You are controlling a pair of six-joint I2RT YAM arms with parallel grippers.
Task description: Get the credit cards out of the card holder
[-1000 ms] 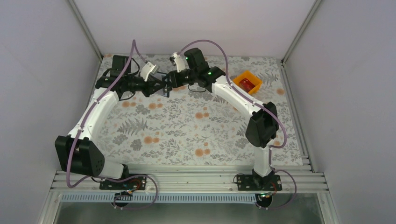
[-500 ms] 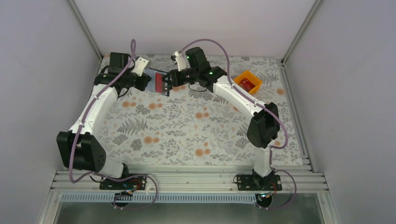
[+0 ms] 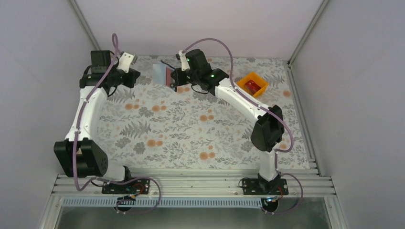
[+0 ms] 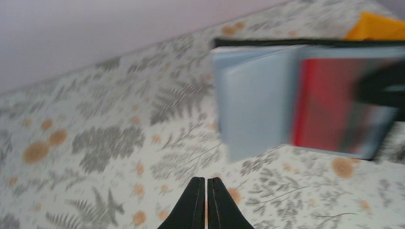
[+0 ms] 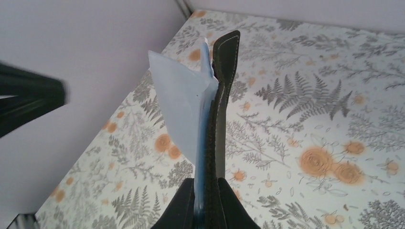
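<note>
Right gripper (image 5: 206, 188) — fingers clamped on the right edge of the wallet (image 5: 222, 86), holding it upright and open over the far side of the table (image 3: 191, 131). A red card (image 4: 320, 100) sits in its inner pocket. Left gripper (image 4: 207, 183) — fingers pressed together, empty, apart from the wallet.

Bright even diffuse light, faint soft shadows; left wrist view motion-blurred, card holder (image 4: 258, 100) smeared; overhead view sharp
</note>
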